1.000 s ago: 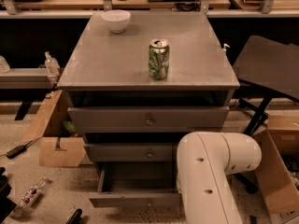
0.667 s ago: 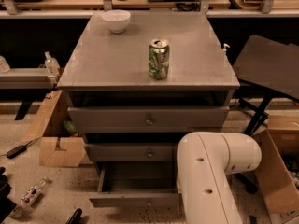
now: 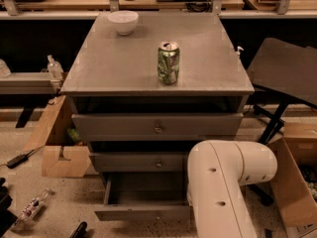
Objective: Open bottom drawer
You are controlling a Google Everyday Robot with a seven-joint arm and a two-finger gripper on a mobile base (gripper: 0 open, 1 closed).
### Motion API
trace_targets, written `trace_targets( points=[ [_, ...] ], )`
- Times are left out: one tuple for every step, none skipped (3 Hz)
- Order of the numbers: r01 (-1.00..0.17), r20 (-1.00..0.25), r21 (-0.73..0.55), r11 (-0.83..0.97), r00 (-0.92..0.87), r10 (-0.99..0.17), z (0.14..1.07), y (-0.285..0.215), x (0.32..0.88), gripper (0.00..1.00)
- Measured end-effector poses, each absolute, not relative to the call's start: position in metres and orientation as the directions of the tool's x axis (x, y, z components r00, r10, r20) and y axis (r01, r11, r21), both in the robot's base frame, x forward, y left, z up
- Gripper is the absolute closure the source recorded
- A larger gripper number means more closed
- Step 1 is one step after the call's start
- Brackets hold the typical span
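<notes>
Grey bottom drawer (image 3: 143,212) pulled out; white arm (image 3: 223,192), 5 o'clock, blocks its right end; end effector out of view, grip cannot be told.

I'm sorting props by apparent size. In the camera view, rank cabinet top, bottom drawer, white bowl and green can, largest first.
1. cabinet top
2. bottom drawer
3. green can, then white bowl, the bowl being farther back.
The gripper is out of view beyond the white arm.
</notes>
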State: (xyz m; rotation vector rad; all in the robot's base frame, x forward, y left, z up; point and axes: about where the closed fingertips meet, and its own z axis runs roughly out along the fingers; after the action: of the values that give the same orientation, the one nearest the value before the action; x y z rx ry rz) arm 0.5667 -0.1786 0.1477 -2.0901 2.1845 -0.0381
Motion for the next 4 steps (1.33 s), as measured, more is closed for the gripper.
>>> trace_targets(
  points=[
    [-0.994, -0.068, -0.1, 0.047, -0.041, -0.997, 0.1477, -0.1786, 0.5667, 0.58],
    [-0.994, -0.068, -0.099, 0.047, -0.041, -0.997, 0.1476, -0.1785, 0.5665, 0.35],
    [-0.994, -0.068, -0.099, 0.047, -0.041, -0.997, 0.1474, -0.1779, 0.5672, 0.11],
    [-0.994, -0.068, -0.099, 0.047, -0.041, -0.997, 0.1473, -0.1766, 0.5691, 0.0]
  ],
)
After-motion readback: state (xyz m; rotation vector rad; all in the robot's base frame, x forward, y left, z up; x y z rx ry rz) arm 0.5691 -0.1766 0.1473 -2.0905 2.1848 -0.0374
